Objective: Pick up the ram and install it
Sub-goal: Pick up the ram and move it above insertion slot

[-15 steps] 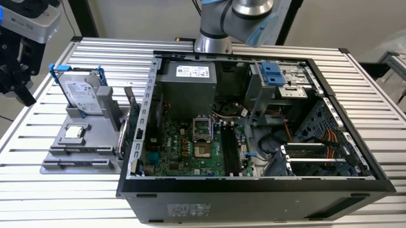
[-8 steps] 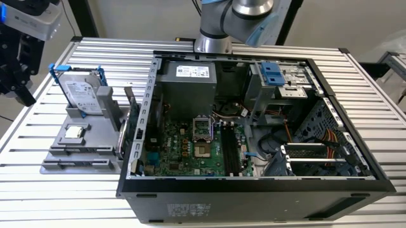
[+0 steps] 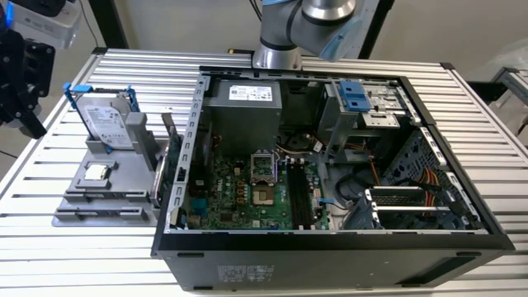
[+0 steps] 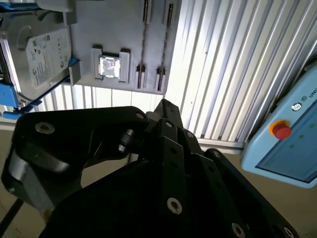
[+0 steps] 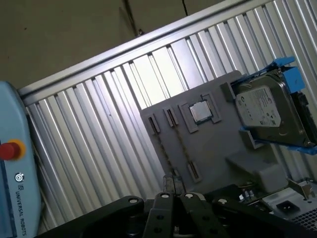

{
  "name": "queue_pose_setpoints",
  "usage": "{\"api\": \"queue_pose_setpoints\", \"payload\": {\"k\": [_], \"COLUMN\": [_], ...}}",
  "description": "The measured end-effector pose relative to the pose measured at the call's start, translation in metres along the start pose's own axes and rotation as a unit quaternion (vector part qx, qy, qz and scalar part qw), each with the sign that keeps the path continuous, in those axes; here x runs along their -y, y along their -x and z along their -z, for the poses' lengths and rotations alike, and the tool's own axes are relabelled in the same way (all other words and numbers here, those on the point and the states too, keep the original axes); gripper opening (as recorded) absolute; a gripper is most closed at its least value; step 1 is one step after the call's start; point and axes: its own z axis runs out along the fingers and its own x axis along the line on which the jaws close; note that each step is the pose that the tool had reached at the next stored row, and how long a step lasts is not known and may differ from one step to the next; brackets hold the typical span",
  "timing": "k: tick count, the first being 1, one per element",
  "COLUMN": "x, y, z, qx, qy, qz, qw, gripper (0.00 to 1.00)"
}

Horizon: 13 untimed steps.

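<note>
Status: the gripper point(image 4: 165, 106) is off to the side of the open computer case point(image 3: 330, 255), with the grey parts tray point(image 5: 218, 146) lying ahead of its fingertips in both wrist views. The fingers look drawn together to a single point. No green board shows between them, so I judge them closed on nothing. I cannot pick out the ram with any certainty. The tray's two narrow slots point(image 5: 164, 151), the tray features nearest the fingertips, show just a thin line each, which could be a stick seen edge-on or a bare groove. The long dark memory sockets point(image 3: 298, 197) on the motherboard are well apart from the fingers, and I cannot tell whether one is filled. Beyond the slots from the fingertips sit the processor chip point(image 5: 200, 112) and then the hard drive point(image 5: 265, 111) in its blue frame, both seated in the tray. Judgement: neither the pick nor the install can be confirmed. Hidden or unclear: in the exterior view the gripper is cut off at the frame edge. The wrist views have the fingertips largely masked by the black linkages. A thin upright strip point(image 3: 168, 139) between tray and case cannot be identified.
</note>
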Motion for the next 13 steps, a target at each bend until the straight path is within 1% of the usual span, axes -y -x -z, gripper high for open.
{"api": "queue_pose_setpoints", "payload": {"k": [4, 7, 10, 13], "x": [0.0, 0.0, 0.0, 0.0], "y": [0.0, 0.0, 0.0, 0.0], "z": [0.0, 0.0, 0.0, 0.0], "qx": [-0.0011, -0.0019, -0.0028, -0.0038], "qy": [-0.0001, -0.001, -0.0016, -0.002], "qz": [0.024, 0.047, 0.072, 0.096], "qw": [0.9997, 0.9989, 0.9974, 0.9954], "gripper": [0.0, 0.0, 0.0, 0.0]}}
